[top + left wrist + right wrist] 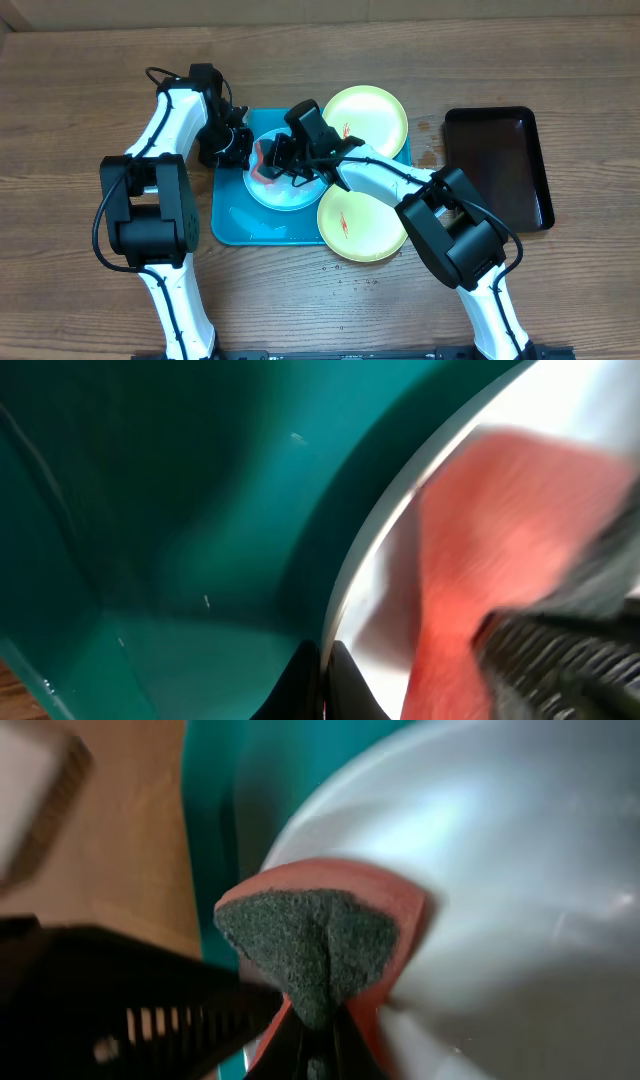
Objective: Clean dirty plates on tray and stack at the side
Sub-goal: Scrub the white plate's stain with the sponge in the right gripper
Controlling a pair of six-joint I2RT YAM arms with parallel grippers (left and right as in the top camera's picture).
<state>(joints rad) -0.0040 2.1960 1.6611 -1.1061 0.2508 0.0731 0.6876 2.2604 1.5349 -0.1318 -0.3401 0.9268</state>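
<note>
Right gripper (318,1045) is clamped on a folded sponge (320,950), red-orange outside with a green scouring face. The sponge juts out ahead of the fingertips and presses on the small plate (500,900). This whitish-blue plate lies directly under and ahead of the gripper, inside the tray (180,490).

Just beyond the sponge, facing the right gripper across the plate's rim, is the left gripper (325,690). Its jaws are drawn together at the plate's edge, and the pale rim runs straight down into the slit between the fingertips, so it appears to pinch the rim. From that wrist, the turquoise tray floor and wall lie to one side of the fingers. The plate, the sponge and the dark tip of the other gripper lie to the other side.

Behind the right gripper, a yellow-green plate sits on each side of its forearm, one farther (372,112) and one nearer (365,232). Both sit at the tray's right edge and each shows a small red-orange smear. Well behind that arm, past its elbow, a black tray (500,170) rests on the wooden table (80,60).
</note>
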